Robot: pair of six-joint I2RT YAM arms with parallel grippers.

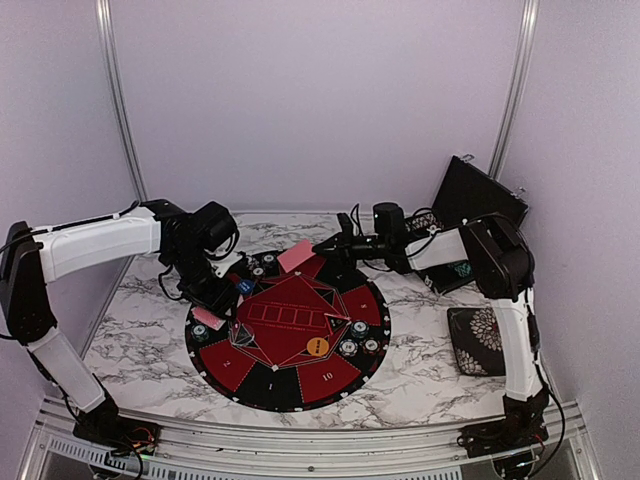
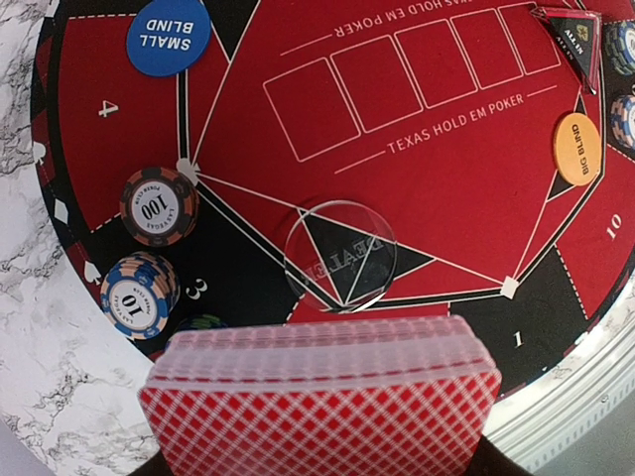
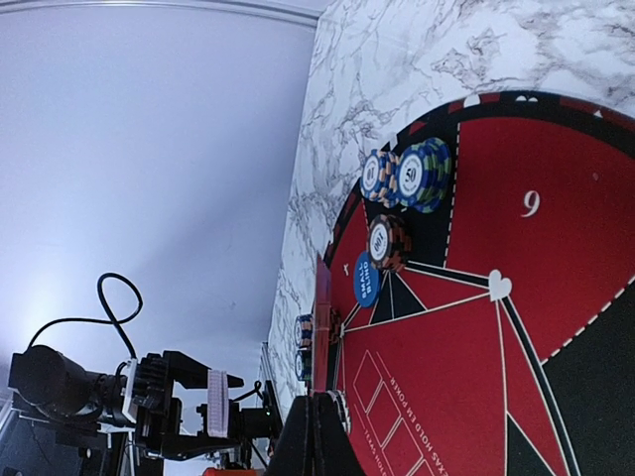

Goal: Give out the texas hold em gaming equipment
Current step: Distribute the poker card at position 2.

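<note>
left gripper (image 2: 317, 436) pinches card deck (image 2: 319, 397) over mat (image 2: 417, 198) near edge, beside seat 3 chips (image 2: 139, 295) | right gripper (image 1: 322, 246) pressed together at mat far edge by tilted card (image 1: 296, 256) | advice: keep deck squeezed level, peel one card only per seat, clear of chip stacks

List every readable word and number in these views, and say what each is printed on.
"SMALL BLIND": blue disc
"BIG BLIND": orange disc
"TEXAS HOLD EM POKER": red felt mat
"100": brown-striped chip stack
"10": blue-striped chip stack
"4", "3", "1", "10": mat seat segments, left wrist view
"6": mat segment
"50": green chip stack
Clear dealer disc: lettering unclear
</note>
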